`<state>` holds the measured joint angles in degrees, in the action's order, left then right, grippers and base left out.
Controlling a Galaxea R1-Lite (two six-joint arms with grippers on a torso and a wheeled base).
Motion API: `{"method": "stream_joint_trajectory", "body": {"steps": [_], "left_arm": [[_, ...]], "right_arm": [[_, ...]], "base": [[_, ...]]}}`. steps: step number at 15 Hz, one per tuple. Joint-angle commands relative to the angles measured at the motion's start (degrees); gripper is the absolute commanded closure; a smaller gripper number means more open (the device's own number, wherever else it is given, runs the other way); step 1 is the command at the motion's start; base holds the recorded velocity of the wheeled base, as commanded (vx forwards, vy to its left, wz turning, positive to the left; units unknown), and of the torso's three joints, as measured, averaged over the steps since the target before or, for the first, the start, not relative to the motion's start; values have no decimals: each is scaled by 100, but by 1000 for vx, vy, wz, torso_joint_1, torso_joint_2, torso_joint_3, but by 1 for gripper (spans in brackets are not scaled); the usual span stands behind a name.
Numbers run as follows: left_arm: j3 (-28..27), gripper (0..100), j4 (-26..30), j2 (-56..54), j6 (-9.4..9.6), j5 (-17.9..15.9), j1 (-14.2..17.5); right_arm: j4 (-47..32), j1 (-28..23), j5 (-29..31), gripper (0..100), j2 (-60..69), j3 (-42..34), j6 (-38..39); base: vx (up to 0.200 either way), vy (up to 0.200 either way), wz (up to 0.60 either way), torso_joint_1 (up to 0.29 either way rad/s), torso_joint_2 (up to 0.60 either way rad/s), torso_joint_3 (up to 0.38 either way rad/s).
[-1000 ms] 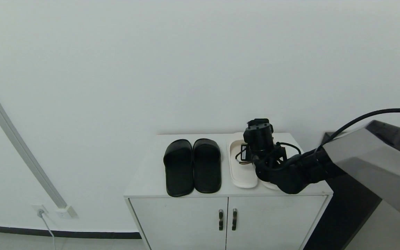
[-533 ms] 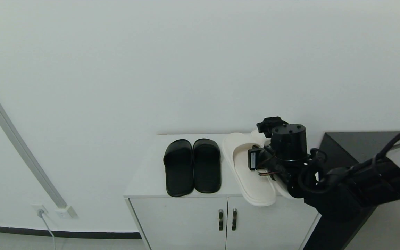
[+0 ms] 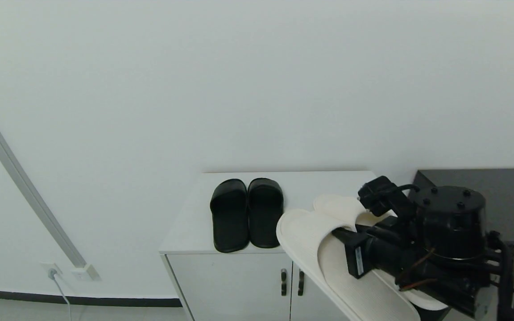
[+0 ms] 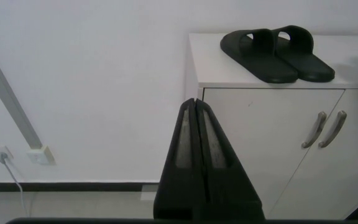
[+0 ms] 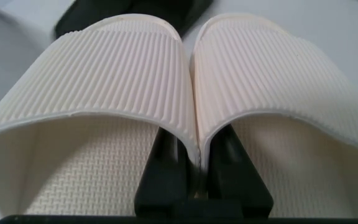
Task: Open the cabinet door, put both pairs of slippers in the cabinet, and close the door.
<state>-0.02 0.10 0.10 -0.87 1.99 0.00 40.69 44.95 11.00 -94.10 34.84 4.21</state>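
A pair of black slippers [image 3: 247,213] lies on top of the white cabinet [image 3: 194,223], also seen as the black slippers [image 4: 277,53] from the left wrist. The cabinet doors [image 3: 234,281] are closed, with two dark handles [image 3: 292,281] at the middle. My right gripper [image 3: 350,240] holds the pair of white slippers [image 3: 324,249] in the air in front of the cabinet's right half, one finger inside each slipper and pinching their inner straps [image 5: 194,118]. My left gripper [image 4: 196,149] is shut and empty, low and to the left of the cabinet.
A dark surface [image 3: 498,196] stands to the right of the cabinet. A wall socket [image 3: 51,270] with a cable and a slanted conduit [image 3: 20,178] are on the wall at the left.
My right gripper has lifted the white slippers off the cabinet top and drawn them forward and to the right, toward the camera. The black slippers and the left gripper stayed put.
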Motion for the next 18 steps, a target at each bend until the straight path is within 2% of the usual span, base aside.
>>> {"method": "stream_joint_trajectory", "body": {"steps": [1,3,10,18], "left_arm": [[2,100,-1,-1,-1,3,0],[-6,100,-1,-1,-1,3,0],[2,100,-1,-1,-1,3,0],[2,100,-1,-1,-10,3,0]], "right_arm": [[-290,120,-361,100,726,-276,-7],[-571,164,-493,100,841,-267,19],[-571,304,-502,100,805,-302,19],[-378,322,-669,100,471,-285,1]], "base": [[0,0,0,0,0,0],[0,0,0,0,0,0],[0,0,0,0,0,0],[-200,0,0,0,5,5]]}}
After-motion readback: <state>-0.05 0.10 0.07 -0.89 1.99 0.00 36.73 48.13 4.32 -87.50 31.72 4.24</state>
